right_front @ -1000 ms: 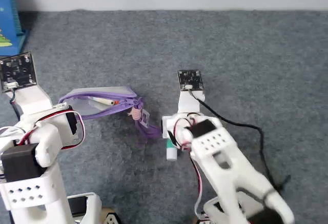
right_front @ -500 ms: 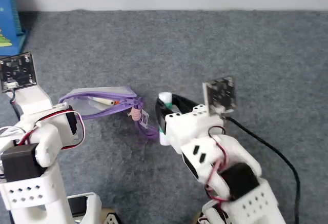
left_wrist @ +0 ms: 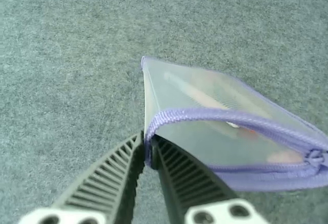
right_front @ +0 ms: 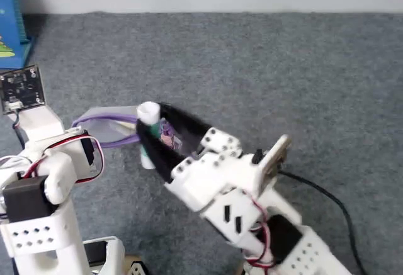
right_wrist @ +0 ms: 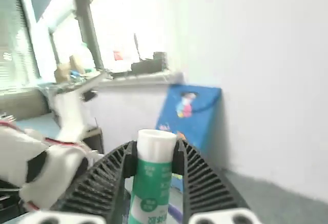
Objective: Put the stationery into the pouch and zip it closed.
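A translucent purple-trimmed pouch (right_front: 108, 131) lies on the grey carpet, with a pen-like item (left_wrist: 205, 98) visible inside. My left gripper (left_wrist: 149, 157) is shut on the pouch's corner (left_wrist: 149, 131) by the purple zipper edge. My right gripper (right_front: 151, 138) is raised above the pouch's open end, shut on a white and green glue stick (right_front: 147, 134) held upright; the right wrist view shows the glue stick (right_wrist: 152, 178) clamped between the black fingers (right_wrist: 107, 183). The arm partly hides the pouch's zipper pull end in the high view.
Grey carpet (right_front: 302, 73) stretches wide on the far and right sides. A blue box (right_front: 11, 29) stands at the far left edge, and the blue box (right_wrist: 192, 119) also stands against the white wall. A black cable (right_front: 327, 196) trails behind the right arm.
The right arm lifted the glue stick off the carpet and swung it left, from beside the pouch to above its open end. The left arm kept still on the pouch.
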`<action>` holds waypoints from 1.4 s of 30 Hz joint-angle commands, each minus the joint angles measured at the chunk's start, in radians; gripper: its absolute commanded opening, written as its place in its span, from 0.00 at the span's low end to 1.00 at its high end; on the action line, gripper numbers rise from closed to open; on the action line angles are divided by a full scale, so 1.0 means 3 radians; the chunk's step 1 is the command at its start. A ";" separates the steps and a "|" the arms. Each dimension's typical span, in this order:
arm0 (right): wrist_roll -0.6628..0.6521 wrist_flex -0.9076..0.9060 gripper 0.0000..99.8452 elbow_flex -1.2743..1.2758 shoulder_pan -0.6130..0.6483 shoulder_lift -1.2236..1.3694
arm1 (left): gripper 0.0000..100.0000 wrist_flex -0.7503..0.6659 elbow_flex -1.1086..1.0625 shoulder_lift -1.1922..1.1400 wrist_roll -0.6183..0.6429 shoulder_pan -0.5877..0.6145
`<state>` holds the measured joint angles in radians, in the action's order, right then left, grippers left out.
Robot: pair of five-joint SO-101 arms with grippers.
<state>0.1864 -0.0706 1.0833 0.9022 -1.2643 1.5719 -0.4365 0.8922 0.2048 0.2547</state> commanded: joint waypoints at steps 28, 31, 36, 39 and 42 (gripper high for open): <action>-0.0384 0.3312 0.01 -0.0061 -0.0176 0.2401 | 0.01 -0.0015 0.0156 -0.0041 0.0015 -0.0015; -0.0384 0.3342 0.01 -0.0061 -0.0166 0.2411 | 0.01 0.0031 0.0279 -0.0041 0.0015 -0.0026; -0.0384 0.3342 0.01 -0.0056 -0.0171 0.2411 | 0.01 0.0031 0.0340 -0.0041 0.0026 -0.0281; -0.0384 0.3342 0.01 -0.0056 -0.0171 0.2411 | 0.01 0.0026 0.0355 -0.0041 0.0031 -0.0414; -0.0384 0.3342 0.01 -0.0036 -0.0171 0.2417 | 0.01 0.0031 0.0432 -0.0041 0.0036 -0.0430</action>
<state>0.0821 0.9099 1.1354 0.8654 -0.5386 1.5796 -0.3751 0.8830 0.2048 0.1350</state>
